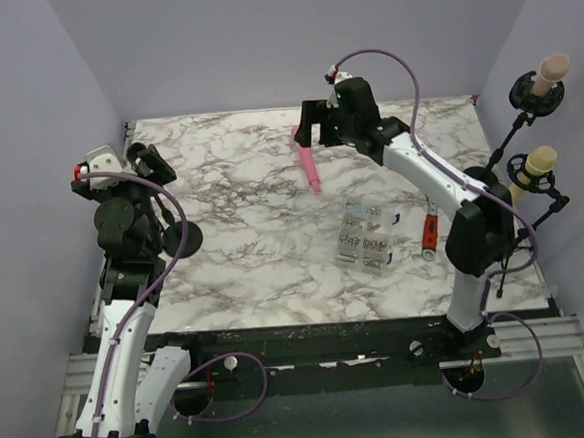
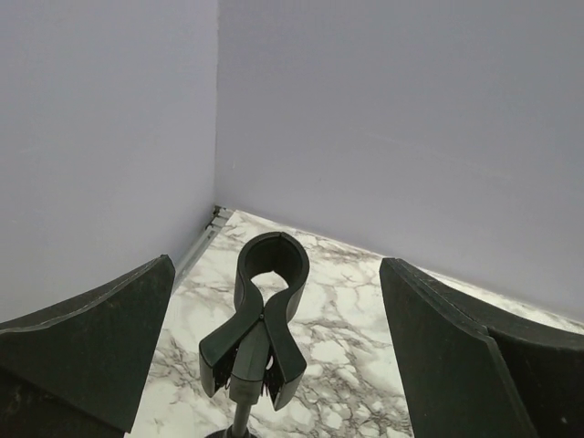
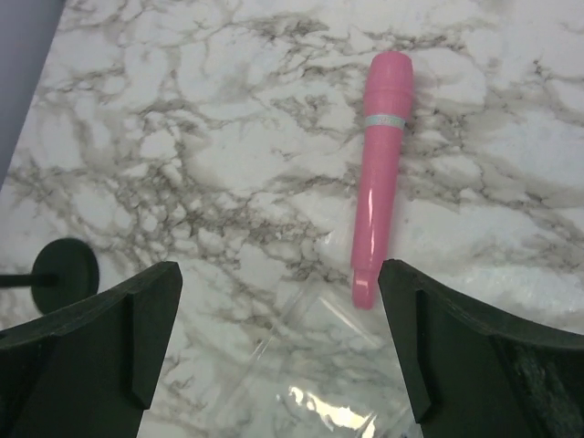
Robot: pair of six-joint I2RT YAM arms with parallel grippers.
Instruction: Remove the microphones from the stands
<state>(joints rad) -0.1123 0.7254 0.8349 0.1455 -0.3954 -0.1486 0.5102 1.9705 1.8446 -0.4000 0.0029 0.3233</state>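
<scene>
mic: pink microphone lies flat on the tabletop, out of the stand; task looks done.
stand: clip empty, close to the left wall.
right fingers: spread, nothing held, above the mic.
left fingers: spread either side of the clip, likely for steadying.
room: clear box near the mic; you'd best retreat upward.
</scene>
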